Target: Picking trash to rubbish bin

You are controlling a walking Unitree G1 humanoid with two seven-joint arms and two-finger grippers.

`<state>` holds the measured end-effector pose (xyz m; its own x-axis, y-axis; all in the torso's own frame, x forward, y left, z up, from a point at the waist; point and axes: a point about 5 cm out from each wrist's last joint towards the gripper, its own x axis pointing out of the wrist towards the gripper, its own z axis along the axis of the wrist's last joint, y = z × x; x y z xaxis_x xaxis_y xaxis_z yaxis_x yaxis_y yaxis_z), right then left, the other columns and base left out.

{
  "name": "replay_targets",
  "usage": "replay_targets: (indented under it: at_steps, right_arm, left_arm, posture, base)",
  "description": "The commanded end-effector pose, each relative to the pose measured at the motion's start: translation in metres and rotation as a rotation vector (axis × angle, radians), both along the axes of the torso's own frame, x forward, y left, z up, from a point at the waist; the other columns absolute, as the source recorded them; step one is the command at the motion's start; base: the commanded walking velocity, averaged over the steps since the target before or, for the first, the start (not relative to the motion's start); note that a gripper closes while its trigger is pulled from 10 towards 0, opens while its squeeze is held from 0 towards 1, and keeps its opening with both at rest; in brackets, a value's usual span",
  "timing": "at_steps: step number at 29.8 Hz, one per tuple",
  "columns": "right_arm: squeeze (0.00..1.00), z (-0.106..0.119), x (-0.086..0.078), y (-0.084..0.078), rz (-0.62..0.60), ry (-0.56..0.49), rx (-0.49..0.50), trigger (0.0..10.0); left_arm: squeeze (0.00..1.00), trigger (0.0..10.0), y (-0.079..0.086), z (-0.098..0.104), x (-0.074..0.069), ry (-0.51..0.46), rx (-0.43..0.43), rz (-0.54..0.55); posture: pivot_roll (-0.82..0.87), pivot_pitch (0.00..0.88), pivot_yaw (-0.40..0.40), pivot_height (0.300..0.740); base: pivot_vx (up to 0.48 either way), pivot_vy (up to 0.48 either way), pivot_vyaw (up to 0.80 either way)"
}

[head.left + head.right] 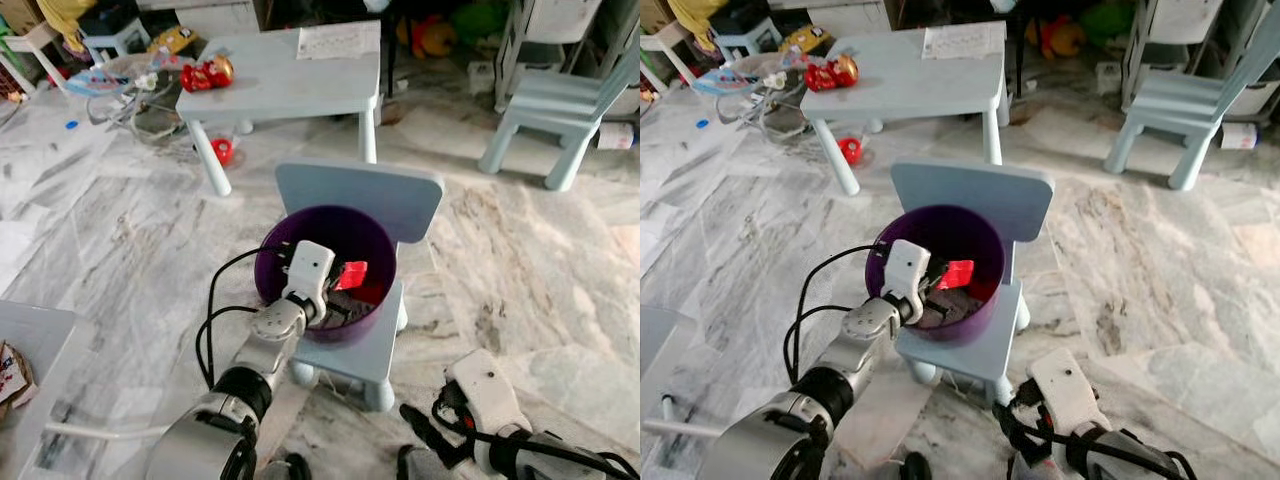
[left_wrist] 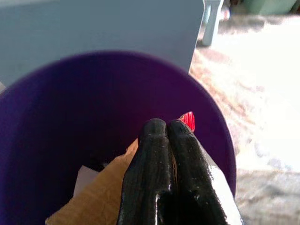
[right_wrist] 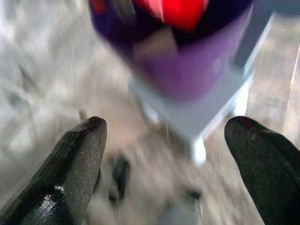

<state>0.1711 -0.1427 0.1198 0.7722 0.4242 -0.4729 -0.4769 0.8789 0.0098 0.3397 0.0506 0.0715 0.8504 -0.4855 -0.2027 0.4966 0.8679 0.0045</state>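
Our head stereo pair looks forward and down from above; both eyes share the bin (image 1: 325, 262) on the chair (image 1: 362, 195), the table (image 1: 283, 75) at 11 o'clock and a second chair (image 1: 1180, 105) at 2 o'clock, the right eye shifting them slightly leftward. Our left wrist camera sits very close, sighting along its fingers (image 2: 166, 173) into the bin's interior, chair back beyond. Our right wrist camera looks down from well above the floor (image 3: 42, 70), between its spread fingers (image 3: 75, 159), at the bin and chair seat; this view is blurred.
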Motion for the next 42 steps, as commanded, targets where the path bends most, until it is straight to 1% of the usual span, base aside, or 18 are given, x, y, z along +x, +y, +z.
replay_targets:
  at_steps: [1, 3, 6, 7, 8, 12, 17, 21, 29, 31, 33, 35, 36, 37, 38, 40, 41, 42]
  right_arm:
    - [1.00, 0.019, 0.000, 0.007, 0.021, -0.090, 0.034, 10.0]
    - [1.00, 0.025, 0.002, 0.008, 0.021, -0.104, 0.027, 10.0]
    - [1.00, 0.026, 0.004, 0.008, 0.043, -0.106, 0.017, 10.0]
    - [1.00, 0.027, 0.004, 0.008, 0.040, -0.108, 0.021, 10.0]
    - [1.00, 0.027, 0.004, 0.008, 0.040, -0.108, 0.021, 10.0]
    - [1.00, 0.028, 0.005, 0.008, 0.037, -0.105, 0.025, 10.0]
    - [1.00, 0.028, 0.003, 0.011, 0.047, -0.093, 0.024, 10.0]
    - [1.00, 0.027, 0.004, 0.012, 0.052, -0.090, 0.023, 10.0]
    - [1.00, 0.027, 0.011, 0.015, 0.066, -0.100, 0.026, 10.0]
    - [1.00, 0.025, 0.017, 0.017, 0.071, -0.111, 0.028, 10.0]
    - [1.00, 0.021, 0.027, 0.020, 0.068, -0.133, 0.018, 10.0]
    - [1.00, 0.020, 0.030, 0.020, 0.065, -0.142, 0.014, 10.0]
    - [1.00, 0.020, 0.037, 0.022, 0.061, -0.163, 0.009, 10.0]
    - [1.00, 0.020, 0.041, 0.022, 0.060, -0.172, 0.007, 10.0]
    - [1.00, 0.021, 0.047, 0.023, 0.051, -0.195, 0.003, 10.0]
    - [1.00, 0.024, 0.059, 0.025, 0.032, -0.242, 0.001, 10.0]
    - [1.00, 0.026, 0.064, 0.025, 0.024, -0.263, 0.001, 10.0]
    - [1.00, 0.026, 0.064, 0.025, 0.024, -0.263, 0.001, 10.0]
  left_arm:
    - [0.00, 10.0, 0.003, -0.002, 0.001, 0.004, 0.012, 0.027]
    - [0.00, 10.0, 0.004, 0.000, 0.002, -0.003, 0.020, 0.037]
    - [0.00, 10.0, 0.006, -0.001, 0.003, 0.000, 0.019, 0.056]
    - [1.00, 10.0, 0.008, -0.001, 0.003, -0.003, 0.023, 0.072]
    - [1.00, 10.0, 0.008, -0.001, 0.003, -0.003, 0.023, 0.072]
    - [1.00, 10.0, 0.016, 0.001, 0.007, -0.018, 0.015, 0.163]
    - [1.00, 10.0, 0.021, 0.006, 0.012, -0.044, 0.013, 0.234]
    - [1.00, 10.0, 0.025, 0.010, 0.015, -0.060, 0.016, 0.269]
    - [1.00, 10.0, 0.029, 0.018, 0.020, -0.091, 0.004, 0.286]
    - [1.00, 10.0, 0.036, 0.026, 0.024, -0.132, -0.004, 0.298]
    - [1.00, 10.0, 0.046, 0.036, 0.028, -0.193, -0.023, 0.311]
    - [1.00, 10.0, 0.049, 0.039, 0.029, -0.214, -0.022, 0.310]
    - [1.00, 10.0, 0.054, 0.045, 0.030, -0.261, -0.019, 0.302]
    - [1.00, 10.0, 0.055, 0.048, 0.030, -0.282, -0.018, 0.297]
    - [1.00, 10.0, 0.059, 0.053, 0.030, -0.345, 0.005, 0.281]
    - [1.00, 10.0, 0.066, 0.062, 0.028, -0.428, 0.024, 0.269]
    - [1.00, 10.0, 0.069, 0.064, 0.028, -0.453, 0.024, 0.270]
    - [1.00, 10.0, 0.069, 0.064, 0.028, -0.453, 0.024, 0.270]
  posture:
    - [-0.44, 0.267, 0.157, 0.740]
    - [-0.44, 0.266, 0.153, 0.740]
    - [-0.44, 0.263, 0.152, 0.740]
    - [-0.44, 0.263, 0.151, 0.740]
    - [-0.44, 0.263, 0.151, 0.740]
    - [-0.45, 0.260, 0.149, 0.740]
    - [-0.45, 0.258, 0.148, 0.740]
    - [-0.45, 0.254, 0.147, 0.740]
    - [-0.42, 0.234, 0.145, 0.740]
    - [-0.40, 0.223, 0.142, 0.740]
    - [-0.33, 0.193, 0.137, 0.740]
    - [-0.32, 0.190, 0.137, 0.740]
    - [-0.28, 0.172, 0.134, 0.740]
    - [-0.28, 0.172, 0.134, 0.740]
    - [-0.25, 0.164, 0.131, 0.740]
    - [-0.21, 0.147, 0.122, 0.740]
    - [-0.21, 0.147, 0.122, 0.740]
    - [-0.21, 0.147, 0.122, 0.740]
  base:
    - [0.000, 0.000, 0.00]
    - [0.000, 0.000, 0.00]
    - [0.000, 0.000, 0.00]
    - [0.000, 0.000, 0.00]
    - [0.000, 0.000, 0.00]
    - [0.000, 0.000, 0.00]
    - [0.000, 0.000, 0.00]
    - [0.000, 0.000, 0.00]
    - [0.000, 0.000, 0.00]
    - [0.000, 0.000, 0.00]
    - [0.000, 0.000, 0.00]
    - [0.000, 0.000, 0.00]
    - [0.000, 0.000, 0.00]
    - [0.000, 0.000, 0.00]
    - [0.000, 0.000, 0.00]
    - [0.000, 0.000, 0.00]
    - [0.000, 0.000, 0.00]
    - [0.000, 0.000, 0.00]
